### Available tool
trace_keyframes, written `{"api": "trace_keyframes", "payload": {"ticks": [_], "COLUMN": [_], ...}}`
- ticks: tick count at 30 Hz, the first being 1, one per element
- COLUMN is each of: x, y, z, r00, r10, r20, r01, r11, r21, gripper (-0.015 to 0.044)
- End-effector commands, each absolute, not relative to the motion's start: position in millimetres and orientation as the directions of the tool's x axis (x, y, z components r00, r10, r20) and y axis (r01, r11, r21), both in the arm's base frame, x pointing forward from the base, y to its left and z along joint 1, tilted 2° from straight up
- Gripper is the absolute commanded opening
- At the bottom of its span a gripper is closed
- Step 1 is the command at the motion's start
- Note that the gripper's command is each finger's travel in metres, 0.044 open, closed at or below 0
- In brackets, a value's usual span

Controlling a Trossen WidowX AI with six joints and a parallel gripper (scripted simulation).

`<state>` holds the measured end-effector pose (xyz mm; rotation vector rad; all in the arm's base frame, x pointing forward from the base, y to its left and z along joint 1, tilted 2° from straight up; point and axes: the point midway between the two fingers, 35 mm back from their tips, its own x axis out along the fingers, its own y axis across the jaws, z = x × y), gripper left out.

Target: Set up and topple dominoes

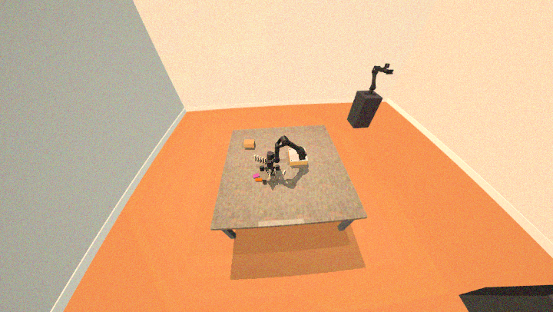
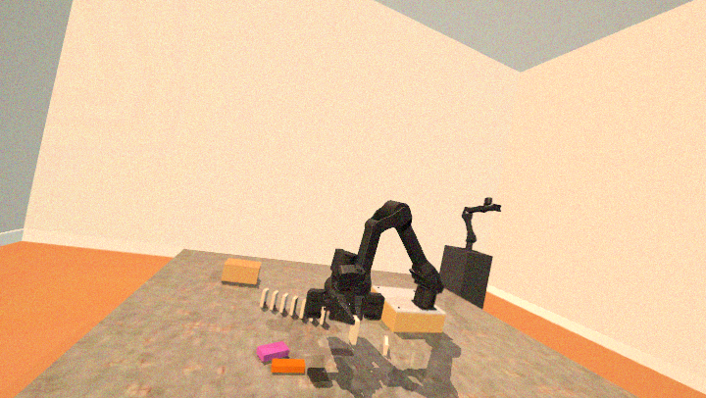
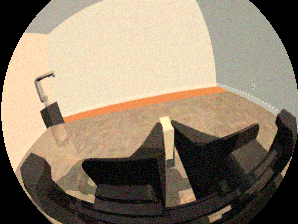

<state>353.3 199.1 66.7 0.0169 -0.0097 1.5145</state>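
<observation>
The row of cream dominoes (image 1: 259, 158) (image 2: 282, 303) stands upright on the table; my gripper's body partly hides its right end in the exterior view. My gripper (image 2: 355, 319) (image 3: 167, 126) is shut on a cream domino (image 2: 354, 331) (image 3: 169, 140), held upright between the fingertips. The held domino is to the right of and nearer the camera than the row's end in the exterior view, and it looks slightly above the table. Another cream domino (image 1: 284, 172) (image 2: 385, 345) is apart, to the right of the held one, and appears upright.
A magenta block (image 1: 256, 175) (image 2: 273, 351) and an orange block (image 1: 258, 180) (image 2: 287, 366) lie in front of the row. A tan box (image 1: 249, 144) (image 2: 241, 271) is behind the row's far end. The arm's base stands on a white-topped box (image 1: 298, 163) (image 2: 418, 323) at the right.
</observation>
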Motion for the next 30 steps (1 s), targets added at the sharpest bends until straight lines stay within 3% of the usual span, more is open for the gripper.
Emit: {"api": "trace_keyframes", "payload": {"ticks": [1,13,24,30], "x": [356,353,353,353], "y": [202,207,207,207], "z": [51,-2,-3,-3], "r00": [0.057,0.055,0.055,0.055], "r10": [0.998,0.998,0.998,0.998], "r20": [0.011,-0.014,-0.015,-0.015], "r01": [-0.998,-0.998,-0.998,-0.998], "r11": [0.057,0.055,0.055,0.055], "r21": [-0.011,-0.011,-0.011,-0.011], "gripper": [0.0023,0.0023,0.0023,0.0181]}}
